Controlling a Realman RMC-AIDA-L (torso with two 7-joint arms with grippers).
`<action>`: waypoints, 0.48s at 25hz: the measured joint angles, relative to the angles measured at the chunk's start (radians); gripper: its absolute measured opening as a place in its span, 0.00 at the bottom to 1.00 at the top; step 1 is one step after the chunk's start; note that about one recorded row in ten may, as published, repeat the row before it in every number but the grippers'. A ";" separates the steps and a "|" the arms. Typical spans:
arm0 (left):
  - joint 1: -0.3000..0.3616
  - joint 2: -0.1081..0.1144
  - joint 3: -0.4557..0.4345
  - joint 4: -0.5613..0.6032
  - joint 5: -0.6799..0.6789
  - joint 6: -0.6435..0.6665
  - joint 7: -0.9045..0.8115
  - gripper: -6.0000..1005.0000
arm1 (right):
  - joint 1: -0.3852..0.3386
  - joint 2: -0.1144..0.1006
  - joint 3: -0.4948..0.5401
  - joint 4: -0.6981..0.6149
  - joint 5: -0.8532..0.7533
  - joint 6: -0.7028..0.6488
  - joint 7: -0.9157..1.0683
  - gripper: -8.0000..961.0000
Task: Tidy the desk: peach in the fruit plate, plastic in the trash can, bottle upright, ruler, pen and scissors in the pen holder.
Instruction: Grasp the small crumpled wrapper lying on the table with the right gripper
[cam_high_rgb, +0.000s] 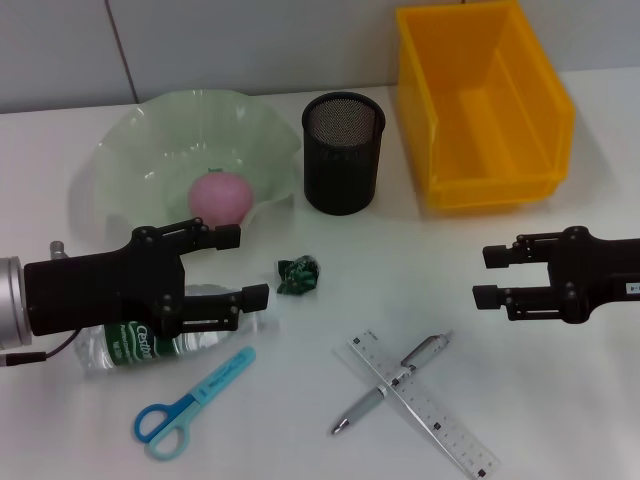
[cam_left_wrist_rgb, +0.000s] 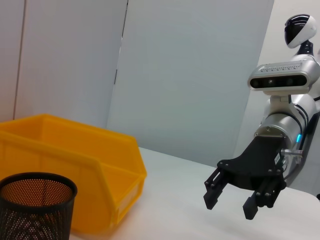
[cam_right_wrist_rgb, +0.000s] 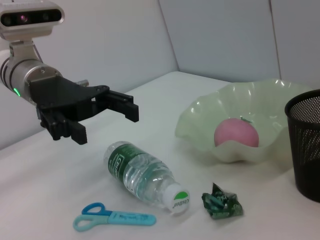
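Note:
A pink peach (cam_high_rgb: 220, 197) lies in the pale green wavy fruit plate (cam_high_rgb: 130, 150). A crumpled green plastic wrapper (cam_high_rgb: 298, 275) lies in front of the black mesh pen holder (cam_high_rgb: 343, 150). A clear bottle (cam_high_rgb: 150, 340) lies on its side under my left gripper (cam_high_rgb: 240, 266), which is open and empty above it. Blue scissors (cam_high_rgb: 190, 405) lie near the front edge. A silver pen (cam_high_rgb: 390, 385) lies across a clear ruler (cam_high_rgb: 425, 405). My right gripper (cam_high_rgb: 490, 275) is open and empty, hovering at the right. The right wrist view shows the bottle (cam_right_wrist_rgb: 142, 175), wrapper (cam_right_wrist_rgb: 222, 202), peach (cam_right_wrist_rgb: 236, 132) and scissors (cam_right_wrist_rgb: 112, 218).
A yellow bin (cam_high_rgb: 480, 105) stands at the back right, beside the pen holder; both show in the left wrist view, the bin (cam_left_wrist_rgb: 75, 165) behind the holder (cam_left_wrist_rgb: 35, 205). The white table meets a grey wall behind.

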 joint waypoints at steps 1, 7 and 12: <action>0.000 0.001 0.000 0.000 0.000 0.001 0.000 0.86 | 0.001 0.000 0.000 0.003 0.001 0.000 0.000 0.66; 0.003 0.008 0.001 0.002 0.003 0.007 0.003 0.86 | 0.007 0.018 0.002 0.011 0.003 -0.002 -0.007 0.66; 0.005 0.014 0.002 0.002 0.004 0.013 0.010 0.86 | 0.008 0.040 0.002 0.015 0.004 -0.002 -0.025 0.66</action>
